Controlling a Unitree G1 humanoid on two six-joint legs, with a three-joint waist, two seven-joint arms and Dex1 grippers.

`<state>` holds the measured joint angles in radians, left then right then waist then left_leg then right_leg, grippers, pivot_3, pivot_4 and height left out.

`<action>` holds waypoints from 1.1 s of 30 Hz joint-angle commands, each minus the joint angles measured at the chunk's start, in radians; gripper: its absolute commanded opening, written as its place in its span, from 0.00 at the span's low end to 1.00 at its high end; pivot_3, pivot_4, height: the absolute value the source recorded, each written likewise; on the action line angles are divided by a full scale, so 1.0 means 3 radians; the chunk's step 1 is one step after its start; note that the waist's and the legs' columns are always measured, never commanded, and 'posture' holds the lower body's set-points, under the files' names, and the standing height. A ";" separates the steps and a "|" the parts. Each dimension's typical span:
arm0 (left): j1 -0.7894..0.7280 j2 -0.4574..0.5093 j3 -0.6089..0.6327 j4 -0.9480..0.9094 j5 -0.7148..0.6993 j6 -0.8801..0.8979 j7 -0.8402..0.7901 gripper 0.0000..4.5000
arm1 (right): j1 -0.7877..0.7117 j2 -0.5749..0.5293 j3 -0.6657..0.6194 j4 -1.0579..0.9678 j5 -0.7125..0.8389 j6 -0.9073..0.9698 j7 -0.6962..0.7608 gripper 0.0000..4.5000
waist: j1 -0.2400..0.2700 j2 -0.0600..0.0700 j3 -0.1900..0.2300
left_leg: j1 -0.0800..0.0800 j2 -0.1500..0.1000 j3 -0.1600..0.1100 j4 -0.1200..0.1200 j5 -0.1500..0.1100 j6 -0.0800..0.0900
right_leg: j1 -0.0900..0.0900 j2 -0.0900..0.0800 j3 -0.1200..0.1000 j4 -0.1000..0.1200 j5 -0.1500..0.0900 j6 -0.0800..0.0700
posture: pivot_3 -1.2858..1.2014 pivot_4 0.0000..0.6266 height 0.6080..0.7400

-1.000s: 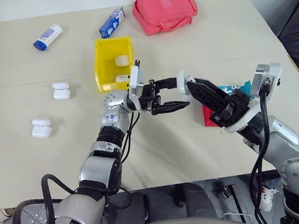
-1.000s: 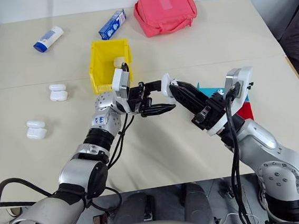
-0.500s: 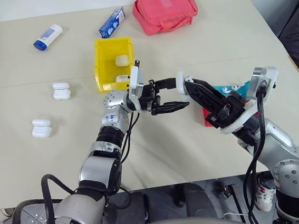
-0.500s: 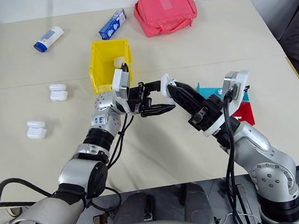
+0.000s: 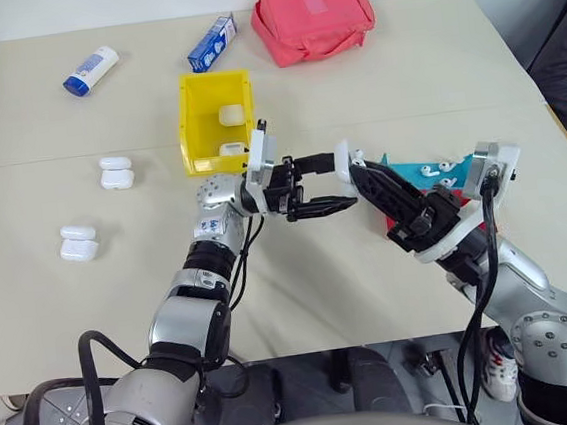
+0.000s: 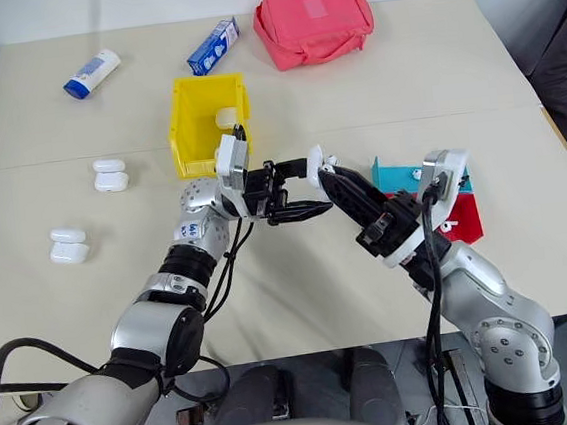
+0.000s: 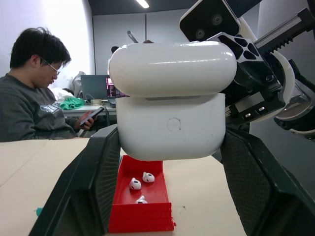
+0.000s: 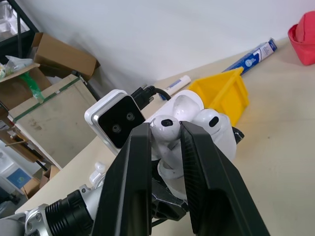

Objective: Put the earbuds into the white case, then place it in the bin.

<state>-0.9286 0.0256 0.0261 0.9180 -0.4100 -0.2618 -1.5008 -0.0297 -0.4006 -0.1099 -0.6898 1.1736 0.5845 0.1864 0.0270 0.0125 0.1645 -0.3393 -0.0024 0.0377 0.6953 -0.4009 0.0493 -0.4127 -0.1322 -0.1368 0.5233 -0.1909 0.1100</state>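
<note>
Left gripper (image 5: 313, 183): it is hanging above the table (image 5: 61, 304), pointing toward the robot's right, and its black fingers (image 7: 83, 191) are clamping the white case (image 7: 171, 101) from both sides.
White case: it is sitting between those fingers with its lid hinged open; one earbud is already sitting in a socket beside the one being brought in.
Right gripper (image 8: 165, 135): it is reaching in from the robot's right, its two fingers (image 8: 129, 172) pinching an earbud (image 8: 165, 126) and holding it at the open top of the case.
Bin (image 5: 200, 120): the yellow bin is standing on the table just behind the left wrist, with two white cases lying inside it.
Spare cases: two open ones are lying on the table at the robot's left, one (image 5: 116, 172) nearer the bin and one (image 5: 78, 243) nearer the robot.
Trays: a teal tray (image 5: 431, 174) with loose earbuds and a red tray (image 7: 142, 199) with three earbuds are lying under the right arm.
Far edge: a white-and-blue tube (image 5: 90, 70), a blue-and-white box (image 5: 212, 43) and a red pouch (image 5: 313, 19) are lying along the back of the table.
Person: someone (image 7: 34, 103) in a dark top is sitting at a desk in the background of the left wrist view, looking at a phone.
</note>
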 commanded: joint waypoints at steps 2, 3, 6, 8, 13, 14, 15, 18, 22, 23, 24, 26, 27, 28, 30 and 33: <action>-0.0164 -0.0078 0.0125 -0.0187 -0.0159 -0.0071 -0.0140 0.61 | 0.0191 -0.0026 0.0138 0.0209 -0.0167 0.0142 0.0000 0.11 | 0.0000 0.0000 0.0000 | 0.0000 0.0000 0.0000 0.0000 0.0000 0.0000 | 0.0000 0.0000 0.0000 0.0000 0.0000 0.0000 | 0.52 0.24 1.00; -0.0164 -0.0079 0.0127 -0.0187 -0.0155 -0.0071 -0.0144 0.61 | 0.0192 -0.0028 0.0130 0.0220 -0.0179 0.0139 0.0012 0.11 | 0.0000 0.0000 0.0000 | 0.0000 0.0000 0.0000 0.0000 0.0000 0.0000 | 0.0000 0.0000 0.0000 0.0000 0.0000 0.0000 | 0.52 0.24 1.00; -0.0156 -0.0082 0.0123 -0.0204 -0.0156 -0.0068 -0.0169 0.61 | 0.0179 -0.0052 0.0110 0.0261 -0.0208 0.0141 0.0066 0.11 | -0.0001 0.0000 0.0000 | 0.0000 0.0000 0.0000 -0.0001 0.0000 0.0000 | 0.0000 0.0000 0.0001 0.0000 0.0000 0.0000 | 0.52 0.24 1.00; -0.0146 -0.0086 0.0115 -0.0220 -0.0158 -0.0070 -0.0189 0.61 | 0.0166 -0.0063 0.0106 0.0299 -0.0228 0.0142 0.0106 0.11 | 0.0000 0.0000 0.0000 | 0.0000 0.0000 0.0000 -0.0001 0.0000 0.0000 | 0.0000 0.0000 0.0000 0.0000 0.0000 0.0000 | 0.52 0.24 1.00; -0.0116 -0.0094 0.0096 -0.0275 -0.0169 -0.0043 -0.0214 0.61 | 0.0129 -0.0083 0.0115 0.0369 -0.0301 0.0153 0.0192 0.11 | -0.0001 0.0000 0.0000 | 0.0000 0.0000 0.0000 -0.0001 0.0000 0.0001 | 0.0000 0.0000 0.0000 0.0000 0.0000 0.0000 | 0.52 0.24 1.00; -0.0110 -0.0094 0.0092 -0.0285 -0.0171 -0.0036 -0.0221 0.61 | 0.0122 -0.0082 0.0113 0.0377 -0.0309 0.0153 0.0201 0.11 | 0.0000 0.0000 0.0000 | 0.0000 0.0000 0.0000 -0.0001 0.0000 0.0000 | 0.0000 0.0000 0.0000 0.0000 0.0000 0.0000 | 0.52 0.24 1.00; -0.0098 -0.0091 0.0084 -0.0306 -0.0175 -0.0017 -0.0234 0.61 | 0.0110 -0.0079 0.0110 0.0389 -0.0320 0.0150 0.0208 0.11 | -0.0001 0.0000 0.0000 | 0.0000 0.0000 0.0000 -0.0001 0.0000 0.0000 | 0.0000 0.0000 0.0000 0.0000 0.0000 0.0000 | 0.52 0.24 1.00; -0.0073 -0.0083 0.0061 -0.0350 -0.0176 0.0026 -0.0268 0.61 | 0.0076 -0.0069 0.0101 0.0418 -0.0341 0.0146 0.0228 0.11 | -0.0001 0.0000 0.0000 | 0.0000 0.0000 0.0000 -0.0001 0.0000 0.0000 | 0.0000 0.0000 0.0000 0.0000 0.0000 0.0000 | 0.52 0.24 1.00; -0.0053 -0.0085 0.0040 -0.0342 -0.0144 -0.0023 -0.0301 0.61 | -0.0066 -0.0011 0.0132 0.0453 -0.0296 0.0144 0.0211 0.11 | -0.0004 0.0000 0.0000 | 0.0001 0.0000 0.0000 -0.0002 0.0000 0.0000 | -0.0001 -0.0001 0.0001 0.0000 0.0000 0.0000 | 0.52 0.24 1.00; -0.0057 -0.0089 0.0043 -0.0333 -0.0140 -0.0033 -0.0295 0.61 | -0.0083 0.0000 0.0140 0.0453 -0.0282 0.0144 0.0203 0.11 | -0.0003 0.0000 0.0000 | 0.0001 0.0000 0.0000 -0.0002 0.0000 0.0000 | -0.0001 -0.0001 0.0001 0.0001 0.0000 0.0000 | 0.52 0.24 1.00; -0.0062 -0.0093 0.0046 -0.0325 -0.0135 -0.0042 -0.0291 0.61 | -0.0097 0.0016 0.0147 0.0450 -0.0267 0.0146 0.0192 0.11 | -0.0001 0.0000 0.0000 | 0.0001 0.0000 0.0000 -0.0003 0.0000 0.0000 | -0.0002 -0.0001 0.0001 0.0000 0.0000 0.0000 | 0.52 0.24 1.00; -0.0070 -0.0098 0.0051 -0.0311 -0.0127 -0.0054 -0.0288 0.61 | -0.0109 0.0041 0.0160 0.0439 -0.0250 0.0156 0.0181 0.11 | -0.0001 0.0000 0.0000 | 0.0001 0.0000 0.0000 -0.0004 0.0000 0.0000 | -0.0001 -0.0001 0.0001 0.0000 0.0000 0.0000 | 0.52 0.24 1.00; -0.0076 -0.0099 0.0052 -0.0299 -0.0119 -0.0070 -0.0287 0.61 | -0.0110 0.0056 0.0168 0.0434 -0.0245 0.0164 0.0177 0.11 | -0.0001 0.0000 0.0000 | 0.0001 0.0000 -0.0001 -0.0004 0.0001 -0.0001 | -0.0001 -0.0001 0.0001 0.0000 0.0000 0.0000 | 0.52 0.24 1.00; -0.0083 -0.0100 0.0055 -0.0286 -0.0114 -0.0082 -0.0286 0.61 | -0.0103 0.0070 0.0178 0.0432 -0.0246 0.0173 0.0172 0.11 | -0.0002 0.0000 0.0000 | 0.0001 0.0000 0.0000 -0.0004 0.0001 -0.0001 | -0.0001 -0.0001 0.0001 -0.0001 0.0000 0.0000 | 0.52 0.24 1.00; -0.0095 -0.0101 0.0060 -0.0266 -0.0110 -0.0096 -0.0281 0.61 | -0.0087 0.0088 0.0186 0.0433 -0.0254 0.0183 0.0170 0.11 | -0.0003 0.0000 0.0000 | 0.0001 0.0000 0.0000 -0.0005 0.0001 -0.0001 | -0.0001 -0.0001 0.0001 -0.0001 0.0000 0.0000 | 0.52 0.24 1.00; -0.0110 -0.0101 0.0067 -0.0252 -0.0113 -0.0096 -0.0280 0.61 | -0.0079 0.0105 0.0182 0.0438 -0.0254 0.0188 0.0158 0.11 | -0.0003 0.0000 0.0000 | 0.0001 0.0000 0.0000 -0.0005 0.0001 -0.0001 | -0.0002 -0.0001 0.0001 0.0000 0.0000 0.0000 | 0.52 0.24 1.00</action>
<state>-0.9075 0.0367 0.0451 0.9154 -0.4004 -0.2657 -1.5013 -0.0777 -0.3719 -0.0891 -0.6183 1.1206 0.5880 0.2722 0.0262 0.0126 0.1645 -0.3390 -0.0024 0.0377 0.6938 -0.4008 0.0489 -0.4131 -0.1325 -0.1366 0.5233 -0.1909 0.1100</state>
